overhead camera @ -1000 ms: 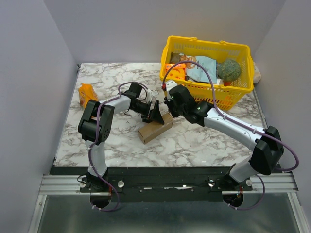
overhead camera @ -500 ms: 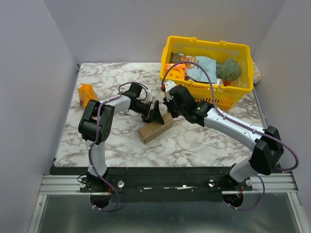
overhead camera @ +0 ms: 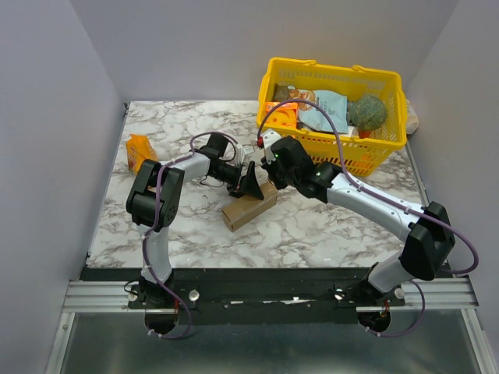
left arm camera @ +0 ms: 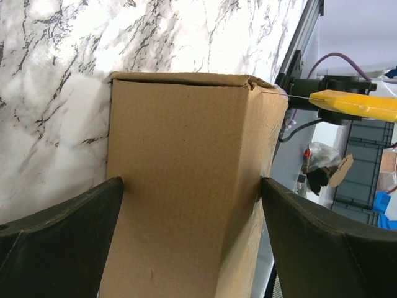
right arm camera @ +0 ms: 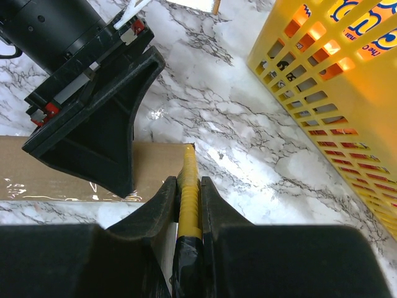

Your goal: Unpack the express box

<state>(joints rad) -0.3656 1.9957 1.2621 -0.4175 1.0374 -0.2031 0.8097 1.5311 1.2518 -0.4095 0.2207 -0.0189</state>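
The express box (overhead camera: 248, 208) is a small brown carton lying flat on the marble table. In the left wrist view the box (left arm camera: 180, 124) fills the gap between my left gripper's (left arm camera: 191, 181) fingers, which press on both of its sides. From above, the left gripper (overhead camera: 249, 185) clamps the box's far end. My right gripper (right arm camera: 186, 183) is shut on a thin yellow cutter tool (right arm camera: 188, 162). The tool's tip rests at the box's (right arm camera: 156, 171) top corner, next to the left gripper's black finger (right arm camera: 93, 130). From above, the right gripper (overhead camera: 270, 173) is at the box's far right corner.
A yellow mesh basket (overhead camera: 335, 72) holding broccoli and packets stands at the back right, close beside the right arm; its wall (right arm camera: 329, 93) shows in the right wrist view. A small orange snack packet (overhead camera: 140, 150) lies at the far left.
My right gripper has stayed at the box's far end. The box and the left gripper have not moved.
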